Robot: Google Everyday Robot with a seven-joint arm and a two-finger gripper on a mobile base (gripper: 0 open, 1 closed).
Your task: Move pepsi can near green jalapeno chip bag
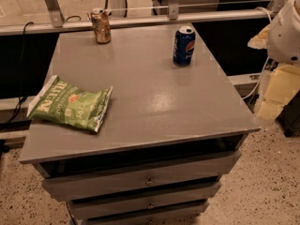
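The pepsi can (184, 46), dark blue with a silver top and a round logo, stands upright at the back right of the grey cabinet top (154, 102). The green jalapeno chip bag (70, 104) lies flat near the front left edge, with white lettering. The can and the bag are far apart. My gripper (274, 95) hangs off the right side of the cabinet, below the white arm housing (286, 32). It is to the right of and higher than the can and touches nothing on the top.
An orange-brown can (101, 26) stands upright at the back left of the top. A metal rail (140, 20) runs behind the cabinet. Drawers (145, 177) are below the front edge. Speckled floor (262, 182) lies to the right.
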